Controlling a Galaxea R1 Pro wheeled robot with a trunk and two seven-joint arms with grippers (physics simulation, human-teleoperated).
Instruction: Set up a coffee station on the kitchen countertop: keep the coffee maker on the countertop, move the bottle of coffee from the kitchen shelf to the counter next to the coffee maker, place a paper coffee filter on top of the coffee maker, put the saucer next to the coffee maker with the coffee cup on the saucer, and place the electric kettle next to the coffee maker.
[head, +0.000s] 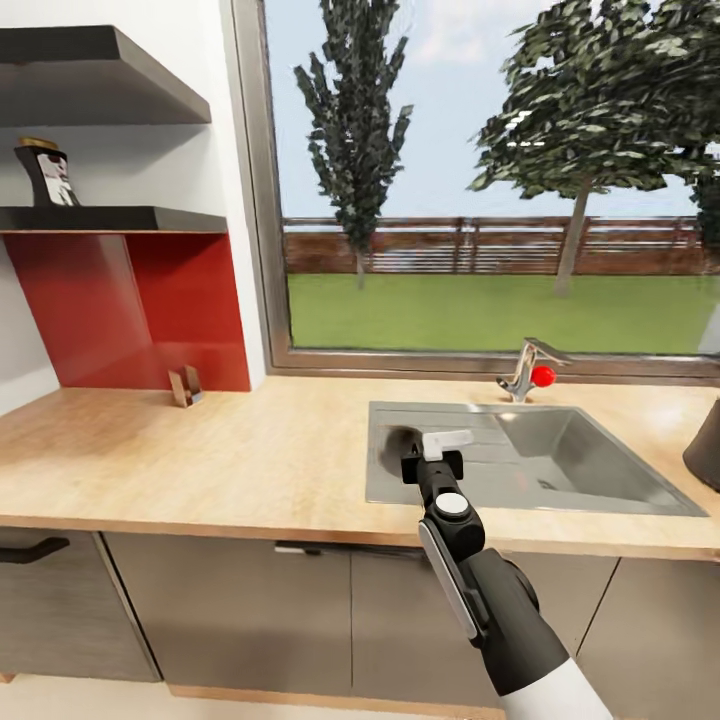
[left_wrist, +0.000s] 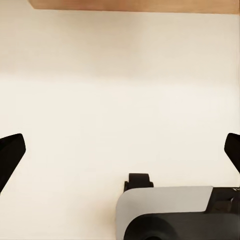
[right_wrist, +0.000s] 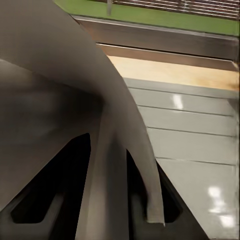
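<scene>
- Left gripper (left_wrist: 120, 150): seen in the left wrist view, its two dark fingers (left_wrist: 10, 152) stand wide apart with nothing between them. It hangs low over a pale floor, beside a grey part of the robot's own body.
- Right gripper (head: 418, 452): in the head view it reaches forward over the near-left corner of the steel sink (head: 600, 505). Its jaws are closed narrowly on a thin, curved grey sheet (right_wrist: 75, 75), which by its shape is probably the paper coffee filter.
- Kitchen countertop (head: 250, 450): a tan wood-grain surface, bare to the left of the sink except for a small upright holder (head: 185, 386) against the red backsplash (head: 130, 310).
- Dark rounded object (head: 705, 450): it is cut off by the right edge of the head view, on the counter beyond the sink. Whether it is the coffee maker or the electric kettle cannot be told.
- Tap (head: 530, 368): it stands behind the sink, under the window, with a red knob.
- Bottle of coffee (head: 45, 172): it is upright on the lower board of the kitchen shelf (head: 120, 218), well apart from both grippers and not yet moved.
- Step in hand, as a judgement: the filter is being carried towards the coffee maker.
- Next move, as a judgement: bring the coffee maker into view, probably off to the right, then lower the sheet onto its top and release it. The grip must be kept light, since the sheet looks flimsy.
</scene>
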